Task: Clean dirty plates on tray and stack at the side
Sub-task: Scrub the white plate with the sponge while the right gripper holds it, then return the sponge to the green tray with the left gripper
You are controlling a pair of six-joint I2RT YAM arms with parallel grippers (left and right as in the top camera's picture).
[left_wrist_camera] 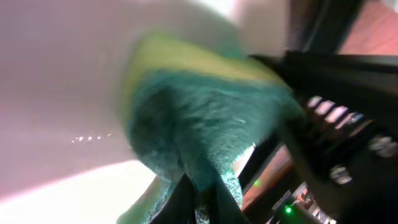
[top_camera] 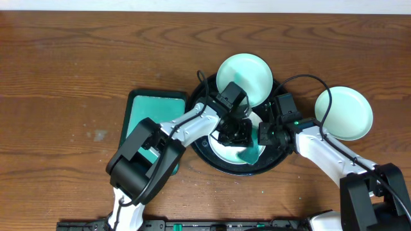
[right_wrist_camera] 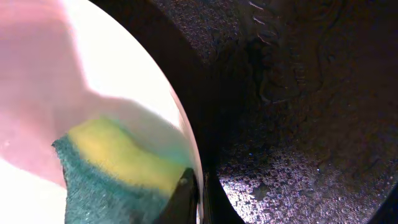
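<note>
The black round tray (top_camera: 277,156) sits at the table's middle. One pale plate (top_camera: 226,151) lies in it under both grippers. My left gripper (top_camera: 235,135) is shut on a green and yellow sponge (top_camera: 252,154) pressed on that plate; the sponge fills the left wrist view (left_wrist_camera: 199,124). My right gripper (top_camera: 265,133) is shut on the plate's right rim; its jaws (right_wrist_camera: 200,194) pinch the rim (right_wrist_camera: 149,81). A second plate (top_camera: 244,78) rests over the tray's far rim. A third plate (top_camera: 344,113) lies on the wood table (top_camera: 70,70) to the right.
A rectangular teal tray (top_camera: 149,109) with a black rim lies left of the round tray, partly under my left arm. Cables loop over the round tray's right side towards the third plate.
</note>
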